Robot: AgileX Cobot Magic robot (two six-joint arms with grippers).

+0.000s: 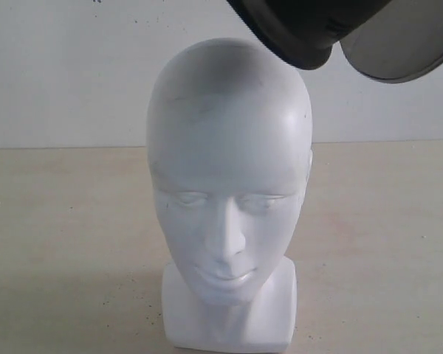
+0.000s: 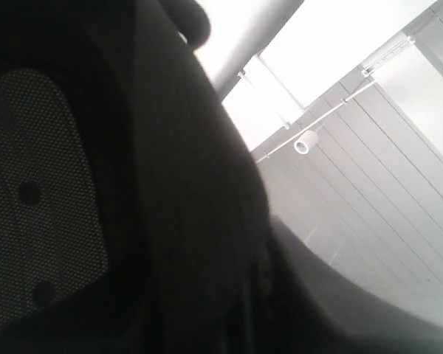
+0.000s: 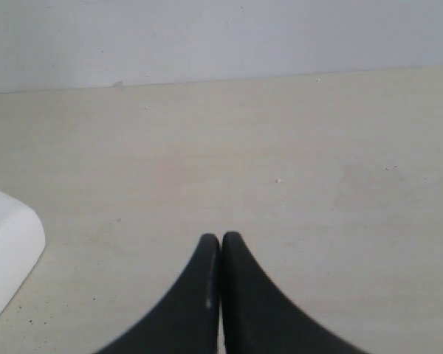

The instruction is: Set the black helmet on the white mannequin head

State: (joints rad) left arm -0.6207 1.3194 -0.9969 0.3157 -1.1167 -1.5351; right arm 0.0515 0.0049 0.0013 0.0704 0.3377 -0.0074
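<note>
The white mannequin head (image 1: 229,169) stands upright on its square base (image 1: 229,321) in the middle of the table, facing the exterior camera. The black helmet (image 1: 299,29) hangs tilted in the air just above and to the right of the crown, its smoky visor (image 1: 402,44) further right. In the left wrist view the helmet's dark rim (image 2: 184,221) and mesh lining (image 2: 37,206) fill the left of the picture. My left gripper holds it, though its fingers are lost in the dark. My right gripper (image 3: 221,240) is shut on nothing, low over the table.
The pale wooden table (image 1: 52,221) runs back to a white wall (image 1: 66,66). A corner of the head's base (image 3: 4,254) shows beside the right gripper. Bare tabletop (image 3: 295,140) lies ahead of that gripper.
</note>
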